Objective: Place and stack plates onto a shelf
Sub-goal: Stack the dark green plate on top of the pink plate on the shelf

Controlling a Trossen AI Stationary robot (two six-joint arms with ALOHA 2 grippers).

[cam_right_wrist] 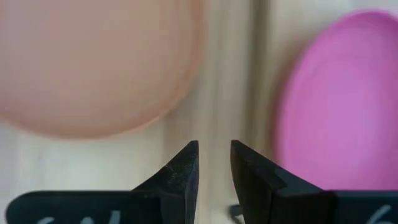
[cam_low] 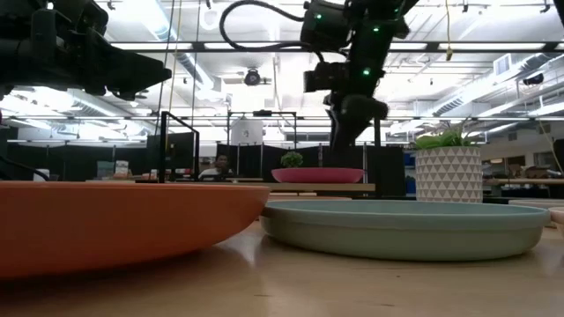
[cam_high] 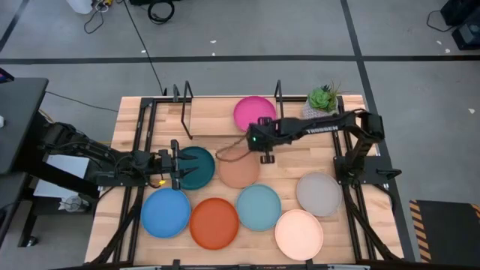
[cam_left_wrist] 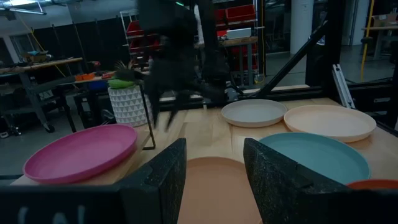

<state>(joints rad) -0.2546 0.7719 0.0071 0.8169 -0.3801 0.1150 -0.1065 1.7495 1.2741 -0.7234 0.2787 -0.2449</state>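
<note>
A magenta plate (cam_high: 253, 112) lies flat on the low wooden shelf (cam_high: 210, 124) at the table's far side. My right gripper (cam_right_wrist: 214, 155) hovers open just in front of the shelf, pointing steeply down between the magenta plate (cam_right_wrist: 342, 99) and a peach plate (cam_right_wrist: 93, 62) that lies on the table. Nothing is between its fingers. My left gripper (cam_high: 177, 166) stands level and open at the table's left, over the edge of a dark teal plate (cam_high: 199, 166), and holds nothing. The peach plate (cam_left_wrist: 214, 186) shows beyond its fingers.
Blue (cam_high: 166, 212), orange (cam_high: 214, 223), light turquoise (cam_high: 259, 207), grey (cam_high: 318, 193) and cream (cam_high: 299, 234) plates lie flat on the table's near half. A potted plant (cam_high: 324, 99) stands to the shelf's right. The shelf's black end frames (cam_high: 184, 105) rise at either side.
</note>
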